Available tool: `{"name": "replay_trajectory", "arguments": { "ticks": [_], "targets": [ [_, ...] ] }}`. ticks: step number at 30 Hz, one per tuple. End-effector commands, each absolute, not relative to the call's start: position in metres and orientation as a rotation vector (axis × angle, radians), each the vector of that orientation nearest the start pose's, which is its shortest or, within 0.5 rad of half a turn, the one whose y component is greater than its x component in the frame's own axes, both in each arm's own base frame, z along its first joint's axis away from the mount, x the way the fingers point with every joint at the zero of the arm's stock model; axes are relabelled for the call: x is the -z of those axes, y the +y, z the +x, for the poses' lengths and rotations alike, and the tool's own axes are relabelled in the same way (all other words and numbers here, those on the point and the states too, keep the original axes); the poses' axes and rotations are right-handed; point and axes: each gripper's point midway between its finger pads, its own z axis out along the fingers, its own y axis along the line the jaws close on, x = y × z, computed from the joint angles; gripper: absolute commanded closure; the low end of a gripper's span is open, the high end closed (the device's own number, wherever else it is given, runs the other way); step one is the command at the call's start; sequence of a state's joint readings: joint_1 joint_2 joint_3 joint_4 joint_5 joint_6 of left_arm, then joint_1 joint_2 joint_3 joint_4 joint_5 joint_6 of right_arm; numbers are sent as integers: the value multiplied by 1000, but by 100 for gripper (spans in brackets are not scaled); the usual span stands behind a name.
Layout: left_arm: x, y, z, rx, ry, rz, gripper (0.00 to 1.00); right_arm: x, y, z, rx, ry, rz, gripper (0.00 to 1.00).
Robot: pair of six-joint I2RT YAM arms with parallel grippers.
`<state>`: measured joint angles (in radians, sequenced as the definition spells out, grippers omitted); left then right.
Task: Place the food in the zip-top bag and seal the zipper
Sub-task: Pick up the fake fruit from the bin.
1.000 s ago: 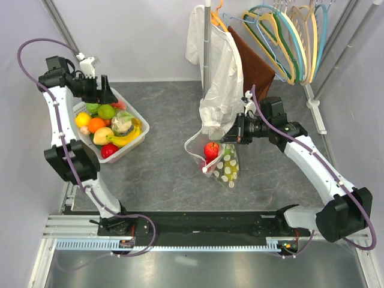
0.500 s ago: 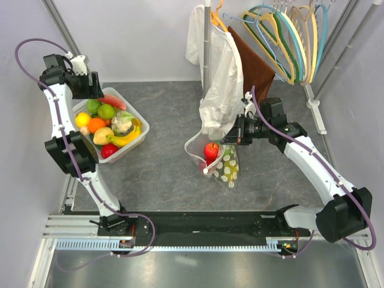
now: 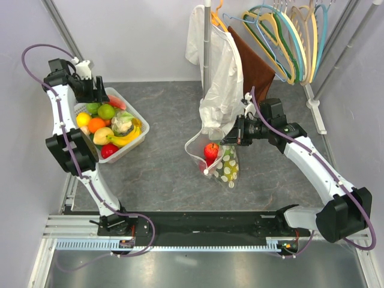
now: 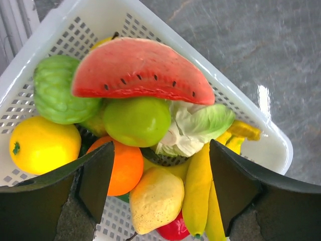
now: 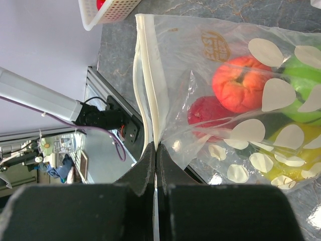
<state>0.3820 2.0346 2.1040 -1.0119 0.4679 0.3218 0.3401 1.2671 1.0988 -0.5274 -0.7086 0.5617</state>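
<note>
My right gripper is shut on the mouth edge of the zip-top bag, holding it up off the table with the mouth open to the left. In the right wrist view the gripper pinches the white zipper track. Inside the bag lie a red apple, a darker red piece and green and yellow fruit. My left gripper is open and empty above the far corner of the white basket. In the left wrist view its fingers straddle a watermelon slice, a green apple, an orange and a banana.
A white garment hangs on a rack post just behind the bag. Coloured hangers hang at the back right. Grey walls close in on the left and the right.
My left gripper has shifted a little over the basket's far corner, first left, then slightly back right. The right gripper and the bag have stayed put.
</note>
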Motion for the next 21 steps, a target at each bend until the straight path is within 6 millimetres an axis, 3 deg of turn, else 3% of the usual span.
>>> {"name": "replay_trajectory", "arguments": {
  "ticks": [1, 4, 12, 21],
  "targets": [
    [-212, 104, 460, 302, 2402, 309, 19, -243, 231, 254, -1291, 2332, -173, 100],
    [-199, 104, 453, 290, 2429, 320, 20, -244, 230, 254, -1288, 2326, -174, 100],
    [-195, 122, 474, 182, 2423, 250, 14, -243, 230, 254, -1296, 2332, -161, 100],
    [-170, 132, 482, 141, 2479, 226, 12, -244, 233, 260, -1291, 2332, -161, 100]
  ]
}}
